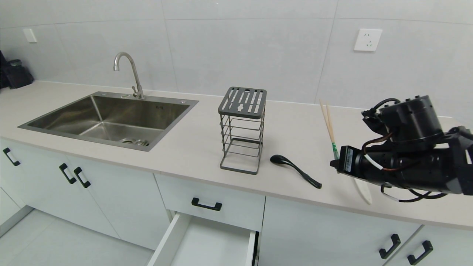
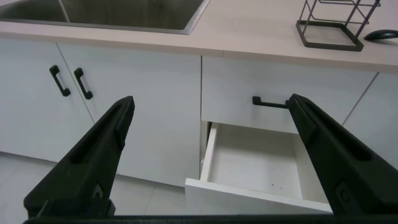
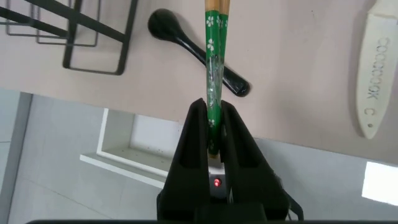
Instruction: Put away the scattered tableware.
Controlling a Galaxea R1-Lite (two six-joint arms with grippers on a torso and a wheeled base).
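The right gripper [image 3: 213, 111] clamps two wooden, green-ended chopsticks [image 1: 328, 120] above the counter's right side. A glossy black spoon [image 1: 293, 169] lies just right of the dark wire rack [image 1: 242, 129]. Below, a white drawer [image 1: 207, 244] stands pulled out; the left gripper [image 2: 211, 102] has its fingers apart.

Sink [image 1: 140, 111] brushed steel; rack [image 1: 242, 102] matt grey metal wire; spoon [image 1: 297, 171] glossy black; chopsticks [image 1: 329, 127] pale wood.

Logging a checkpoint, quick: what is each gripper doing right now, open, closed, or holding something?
Left gripper: open, holding nothing.
Right gripper: shut on the chopsticks.
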